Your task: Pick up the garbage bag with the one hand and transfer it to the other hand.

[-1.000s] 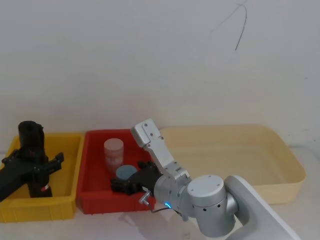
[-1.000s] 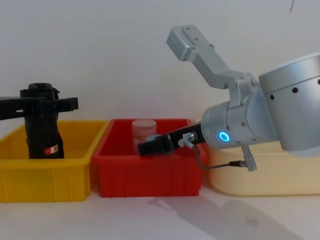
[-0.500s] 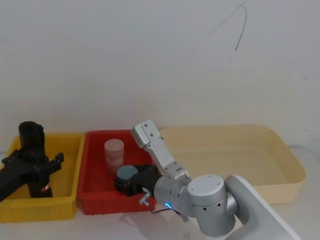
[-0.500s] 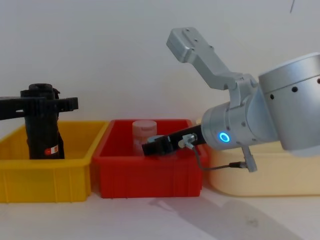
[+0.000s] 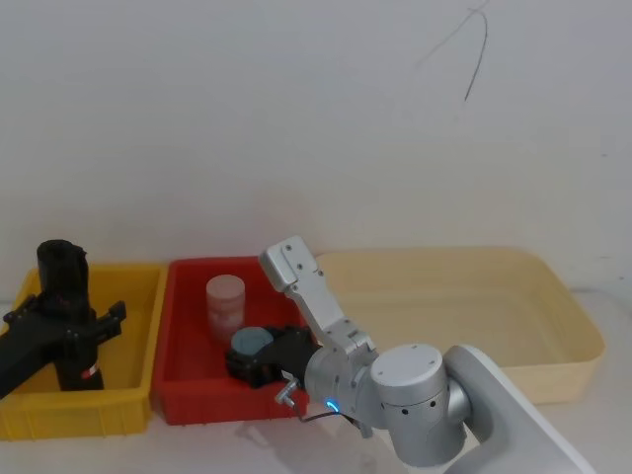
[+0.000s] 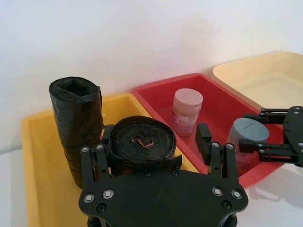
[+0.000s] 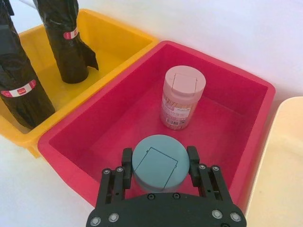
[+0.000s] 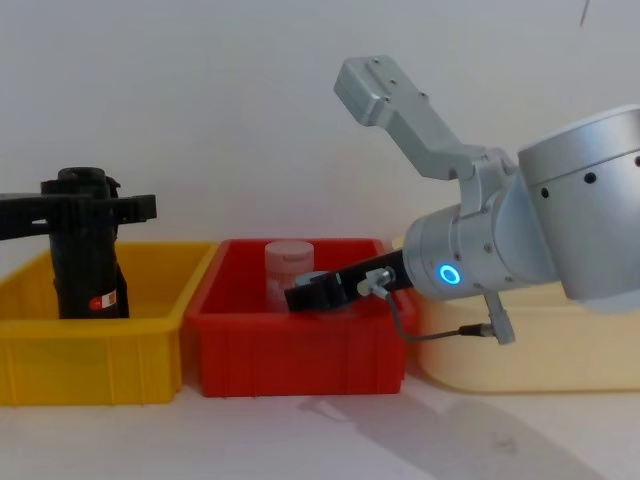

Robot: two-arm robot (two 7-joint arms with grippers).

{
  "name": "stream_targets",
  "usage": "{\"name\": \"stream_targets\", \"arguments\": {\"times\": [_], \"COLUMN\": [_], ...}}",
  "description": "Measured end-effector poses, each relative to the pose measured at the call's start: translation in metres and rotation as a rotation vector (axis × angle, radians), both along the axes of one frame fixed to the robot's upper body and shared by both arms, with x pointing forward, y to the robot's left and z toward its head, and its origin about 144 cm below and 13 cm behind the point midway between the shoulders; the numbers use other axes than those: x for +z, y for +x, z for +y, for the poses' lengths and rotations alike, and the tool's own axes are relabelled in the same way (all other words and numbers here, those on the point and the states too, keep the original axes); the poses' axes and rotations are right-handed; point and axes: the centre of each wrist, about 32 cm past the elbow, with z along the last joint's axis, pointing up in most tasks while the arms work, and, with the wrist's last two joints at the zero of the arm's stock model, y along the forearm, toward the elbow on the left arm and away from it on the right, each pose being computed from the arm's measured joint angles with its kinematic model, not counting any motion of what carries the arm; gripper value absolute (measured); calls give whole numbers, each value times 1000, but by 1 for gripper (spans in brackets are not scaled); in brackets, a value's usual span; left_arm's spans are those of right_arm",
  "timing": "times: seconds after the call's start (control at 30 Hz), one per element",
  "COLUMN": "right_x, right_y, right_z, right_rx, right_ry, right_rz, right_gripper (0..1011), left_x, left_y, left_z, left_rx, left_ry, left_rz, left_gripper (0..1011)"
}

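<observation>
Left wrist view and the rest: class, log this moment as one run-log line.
left tool: open, straddling black plastic garbage-bag roll in yellow plastic bin | right tool: shut on grey-capped plastic bottle in red plastic bin

three bins: one yellow bin (image 5: 79, 415), one red bin (image 5: 197, 403), one cream bin (image 5: 578, 351). two black rolls: the garbage bag (image 7: 19, 90) and a flapped roll (image 7: 66, 47). two jars: a pink jar (image 7: 182, 99), a grey-lidded jar (image 7: 156, 163).

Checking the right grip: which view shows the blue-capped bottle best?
Right wrist view: the blue-capped bottle is held between the fingers of the right gripper, inside the red bin. Left wrist view shows it side-on; head and chest views, mostly its cap.
</observation>
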Motion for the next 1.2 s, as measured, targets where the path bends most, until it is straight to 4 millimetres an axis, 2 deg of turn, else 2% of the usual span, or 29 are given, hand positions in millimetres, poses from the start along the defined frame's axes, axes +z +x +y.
{"name": "stream_targets", "arguments": {"times": [0.13,0.23,0.67,0.9,1.2], "right_x": [0,0,-1,-1,-1], "right_y": [0,0,0,0,0], "right_z": [0,0,0,0,0], "right_rx": [0,0,1,1,1], "right_ry": [0,-1,-2,-2,-2], "right_rz": [1,1,4,5,5], "right_gripper": [668,668,668,668,668], "left_x": [0,0,0,0,0], "left_y": [0,0,0,0,0], "left_z": [0,0,0,0,0], "left_rx": [0,0,0,0,0], "left_ry": [0,0,0,0,0], "left_rz": [0,0,0,0,0], "left_gripper": [1000,962,613,569,567]}}
